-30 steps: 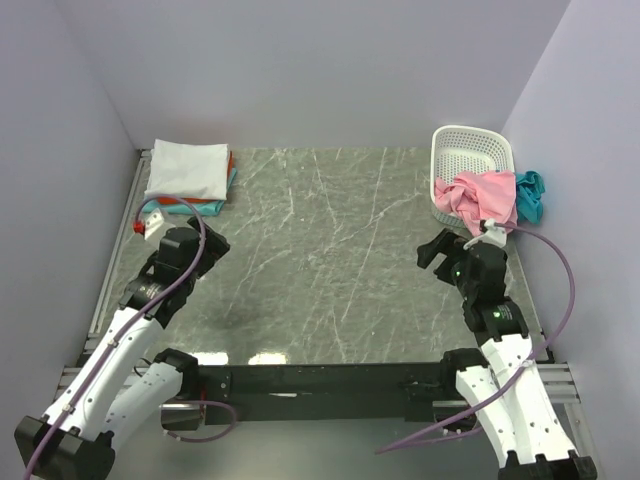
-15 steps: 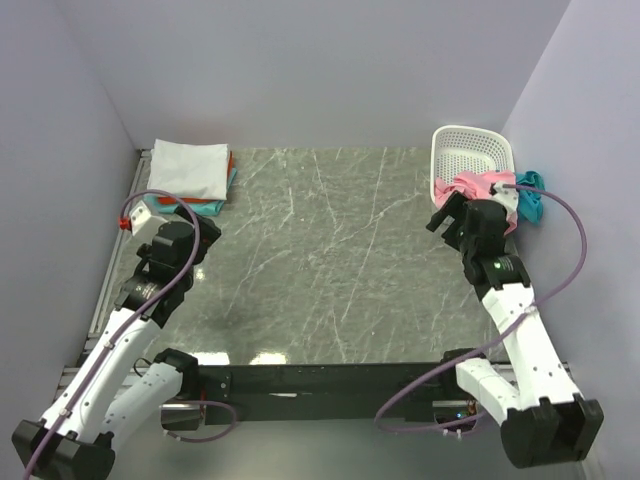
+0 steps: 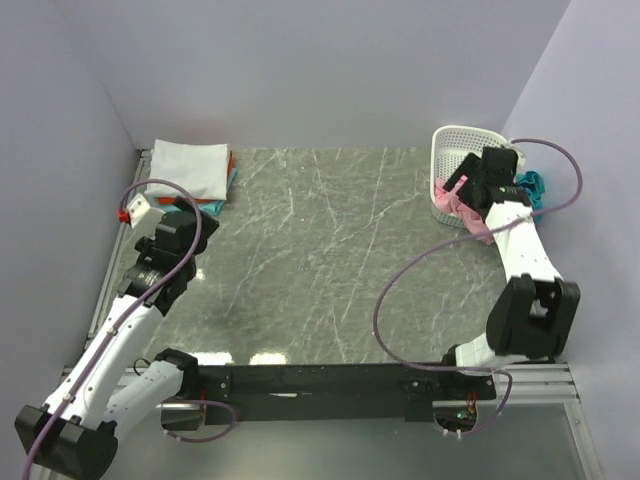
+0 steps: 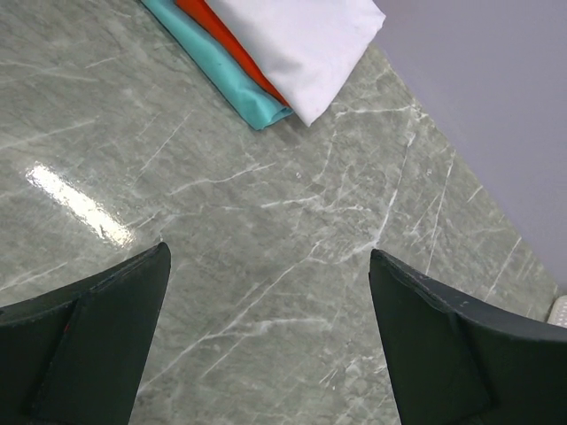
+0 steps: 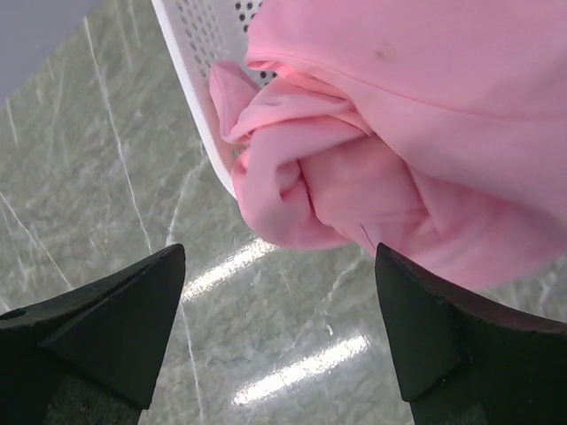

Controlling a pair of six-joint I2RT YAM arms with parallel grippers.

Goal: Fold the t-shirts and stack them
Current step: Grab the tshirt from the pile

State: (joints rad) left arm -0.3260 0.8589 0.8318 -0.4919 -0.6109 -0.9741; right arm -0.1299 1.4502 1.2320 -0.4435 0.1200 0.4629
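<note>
Right jaws wide over pink t-shirt (image 5: 354, 177)

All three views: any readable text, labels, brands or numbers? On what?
No readable text in any view.
Folded t-shirt stack: plain, no print.
Pink t-shirt: plain, one dark speck, not lettering.
White lattice basket: no label visible.
White-and-red module on the left arm: too small to read.
</note>
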